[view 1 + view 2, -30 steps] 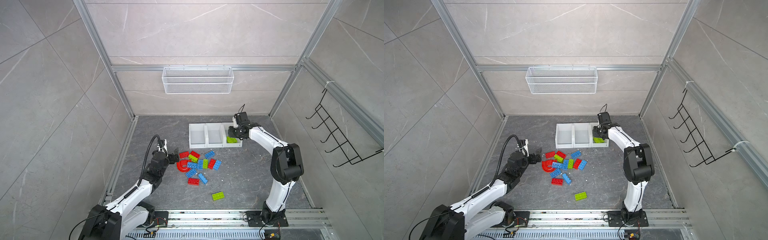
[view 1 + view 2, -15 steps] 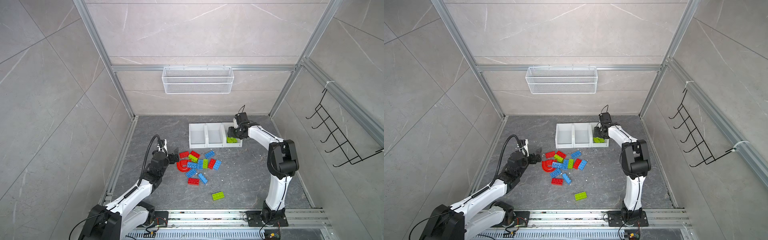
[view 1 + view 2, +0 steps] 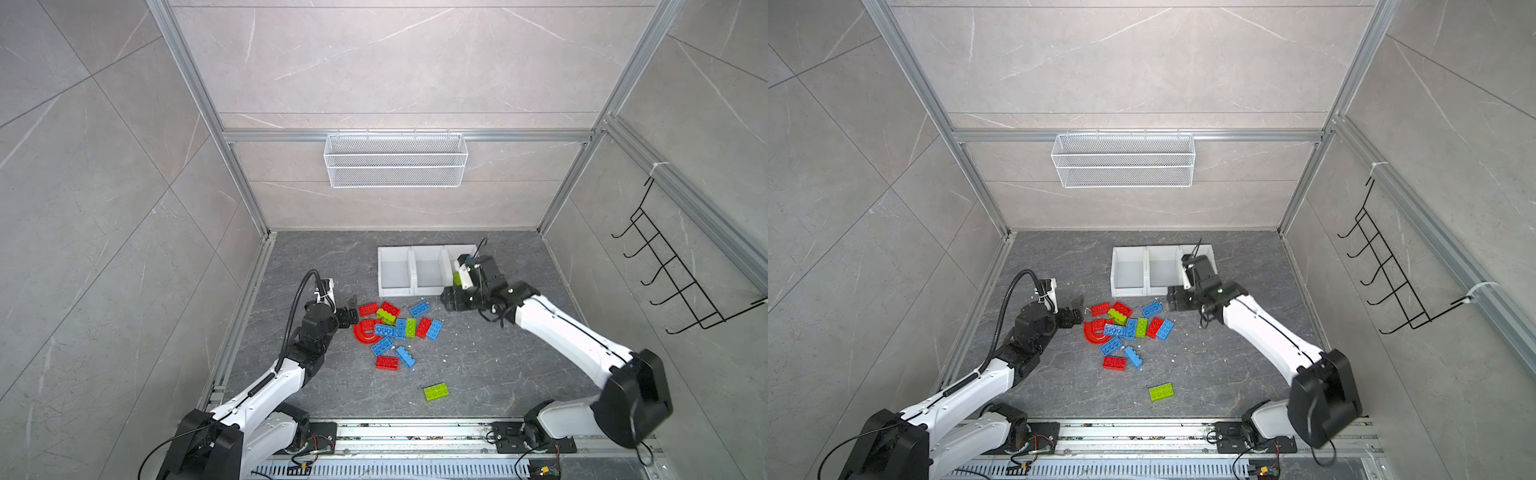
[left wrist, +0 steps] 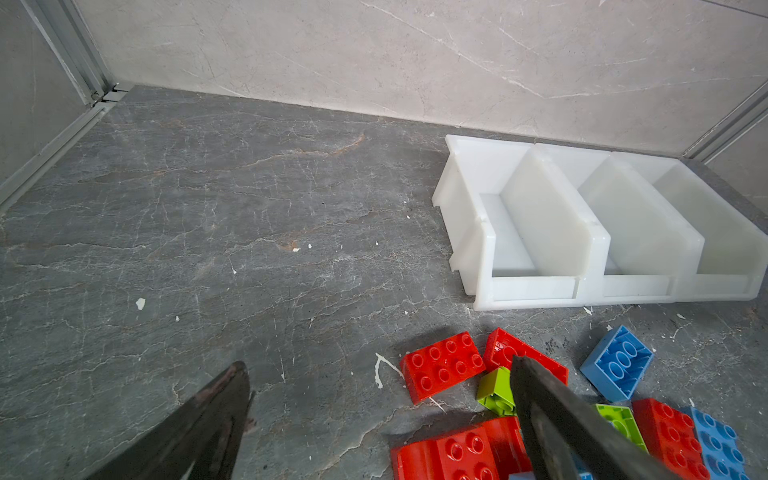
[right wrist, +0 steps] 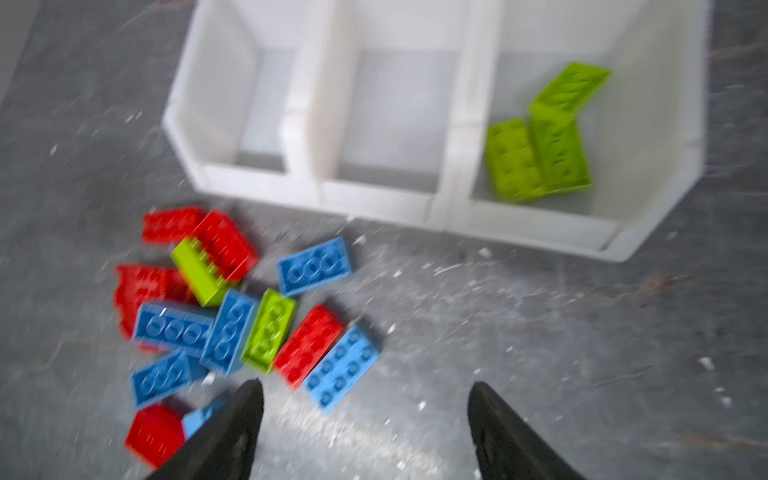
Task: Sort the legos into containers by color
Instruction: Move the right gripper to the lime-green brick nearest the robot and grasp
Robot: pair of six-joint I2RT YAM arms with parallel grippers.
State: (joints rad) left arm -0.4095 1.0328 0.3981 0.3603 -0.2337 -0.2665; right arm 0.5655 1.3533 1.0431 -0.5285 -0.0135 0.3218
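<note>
White mesh basket (image 3: 395, 166) hangs on the wall beyond the containers (image 3: 411, 266).

In both top views the right arm's black wrist (image 3: 484, 278) (image 3: 1202, 270) hides most of the rightmost white plastic bin (image 3: 463, 248) (image 3: 1208, 252) and the lime green bricks (image 5: 540, 153) inside it. Blur smears the loose coloured bricks (image 5: 316, 264) in the right wrist view.

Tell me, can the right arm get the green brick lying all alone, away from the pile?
Probably yes. The lone lime green plastic brick lies by itself on the grey floor, with nothing on or beside it, and the right pincer is open and empty.
</note>
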